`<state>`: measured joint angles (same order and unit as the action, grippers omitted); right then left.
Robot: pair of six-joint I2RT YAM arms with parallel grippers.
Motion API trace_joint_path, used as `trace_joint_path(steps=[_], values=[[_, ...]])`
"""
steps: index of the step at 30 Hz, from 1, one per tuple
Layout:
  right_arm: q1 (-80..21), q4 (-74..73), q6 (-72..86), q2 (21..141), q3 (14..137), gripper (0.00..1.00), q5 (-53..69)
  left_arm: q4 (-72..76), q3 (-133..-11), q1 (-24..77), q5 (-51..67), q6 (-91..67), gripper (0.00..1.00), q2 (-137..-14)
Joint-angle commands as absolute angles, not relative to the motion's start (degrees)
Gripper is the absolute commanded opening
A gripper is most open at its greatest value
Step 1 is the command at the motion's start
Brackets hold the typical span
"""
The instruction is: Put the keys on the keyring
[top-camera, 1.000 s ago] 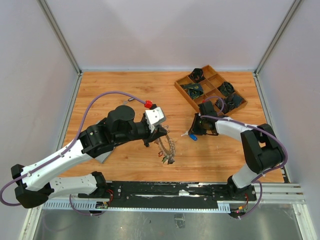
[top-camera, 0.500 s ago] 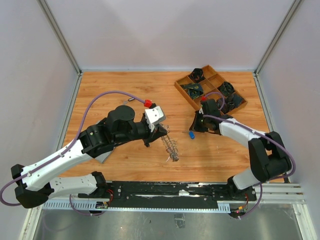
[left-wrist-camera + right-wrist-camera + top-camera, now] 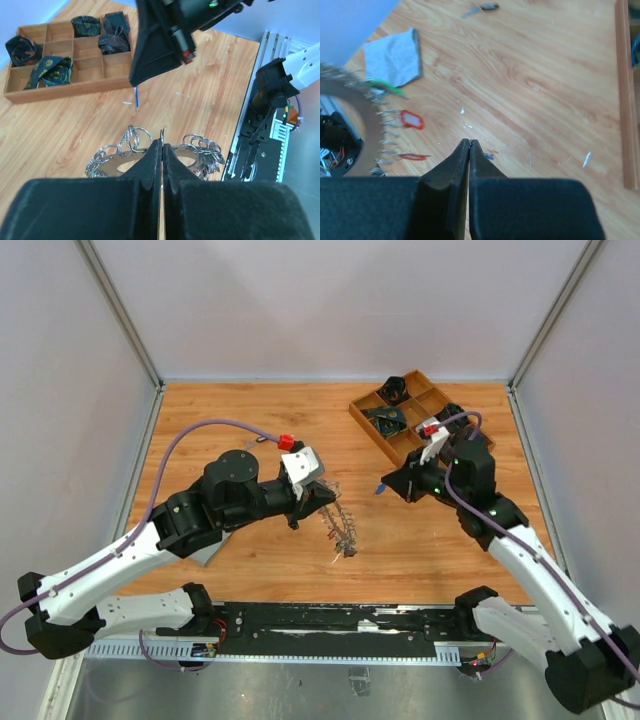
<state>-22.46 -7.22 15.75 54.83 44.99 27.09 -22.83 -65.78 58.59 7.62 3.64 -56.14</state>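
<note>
My left gripper (image 3: pixel 322 502) is shut on the keyring (image 3: pixel 340 530), a silver ring crowded with small rings and keys that hangs below the fingers above the table. In the left wrist view the ring's wire (image 3: pixel 163 134) sticks out between the closed fingertips (image 3: pixel 156 150). My right gripper (image 3: pixel 388 483) is shut on a key with a blue tag (image 3: pixel 379 489), held off the table to the right of the keyring. The blue key (image 3: pixel 136 97) hangs under the right gripper (image 3: pixel 145 75). In the right wrist view a blue sliver (image 3: pixel 488 156) shows beside my closed fingers (image 3: pixel 462 150), and the keyring (image 3: pixel 350 95) with red tags (image 3: pixel 411 120) is at the left.
A wooden compartment tray (image 3: pixel 365 418) holding dark bundles stands at the back right, also in the left wrist view (image 3: pixel 65 86). A grey cloth (image 3: pixel 392 54) lies near the left arm. A loose key (image 3: pixel 482 7) lies at the back of the table.
The right arm has risen and turned, lifting the blue-tagged key off the table. The left gripper and the keyring shifted only slightly.
</note>
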Motion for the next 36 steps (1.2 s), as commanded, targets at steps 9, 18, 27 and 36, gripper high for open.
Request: trace_joint_path(steps=[9, 18, 27, 36], values=[[-21.8, -10.6, 5.0, 39.6, 54.1, 0.01, 47.3, -10.3, -69.1, 58.7, 9.6, 8.3, 0.01, -54.4], [-21.9, -8.9, 8.5, 42.9, 63.0, 0.00, 58.9, -9.8, -73.0, 58.8, 14.2, 11.9, 0.01, -57.0], [-23.4, -0.4, 15.0, 44.0, 62.8, 0.01, 58.2, -10.6, -74.4, 59.8, 12.7, 13.1, 0.00, -58.8], [-28.6, 0.2, 15.6, 46.7, 64.0, 0.01, 53.1, -10.6, -74.6, 60.6, 12.1, 13.1, 0.00, -59.1]])
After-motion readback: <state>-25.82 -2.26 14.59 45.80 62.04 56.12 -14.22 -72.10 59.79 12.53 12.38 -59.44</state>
